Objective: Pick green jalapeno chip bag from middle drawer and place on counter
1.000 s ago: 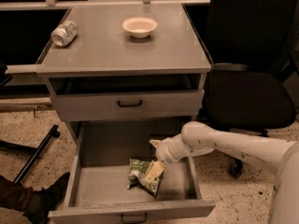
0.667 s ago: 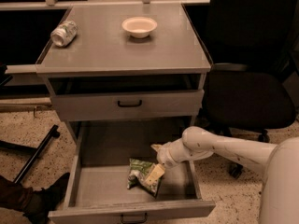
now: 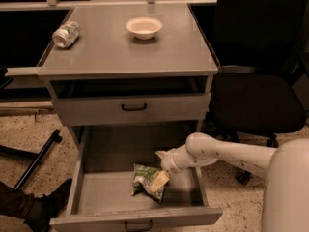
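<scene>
The green jalapeno chip bag lies crumpled on the floor of the open middle drawer, right of centre. My gripper reaches into the drawer from the right on a white arm. It hangs right over the bag's right end and is open. One yellowish finger rests over the bag, the other is behind it. The bag is not lifted. The grey counter tops the cabinet above.
A white bowl and a silvery-green can on its side sit on the counter. A shut upper drawer with a black handle is above the open one. A black office chair stands at the right. A person's shoe is at the lower left.
The arm and gripper have shifted slightly down toward the bag. The bag has not moved.
</scene>
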